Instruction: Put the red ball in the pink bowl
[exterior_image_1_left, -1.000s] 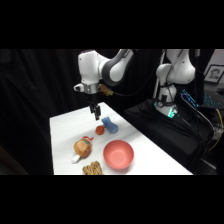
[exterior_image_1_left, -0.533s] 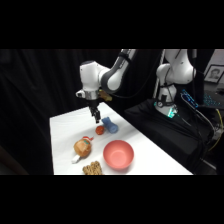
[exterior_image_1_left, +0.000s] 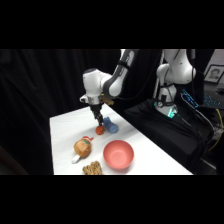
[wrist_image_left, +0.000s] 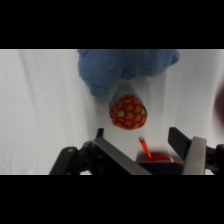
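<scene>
I have the gripper (exterior_image_1_left: 98, 120) lowered over the far half of the white table (exterior_image_1_left: 65, 125), directly above the red ball (exterior_image_1_left: 100, 130). In the side view the ball rests on the table, touching or just beside the blue cylinder (exterior_image_1_left: 111, 126), which lies on its side to the ball's right.

In the wrist view the red ball (wrist_image_left: 128, 112) shows an orange-yellow patterned surface and sits on the table just beyond the fingers (wrist_image_left: 186, 145). The blue object (wrist_image_left: 125, 67) lies immediately past it, near the top of that view, and looks soft and fuzzy there. The fingers stand apart, wider than the ball, one on each side of the gap, and hold nothing. The ball is not between them yet; it lies ahead of the tips.

The pink bowl (exterior_image_1_left: 118, 154) stands upright near the front edge of the table, well apart from the ball, and is empty. To its left lies the brown-and-white rounded toy (exterior_image_1_left: 82, 148) with a red tip. A small brown woven-looking item (exterior_image_1_left: 92, 169) sits at the front edge, just beside the bowl.
</scene>
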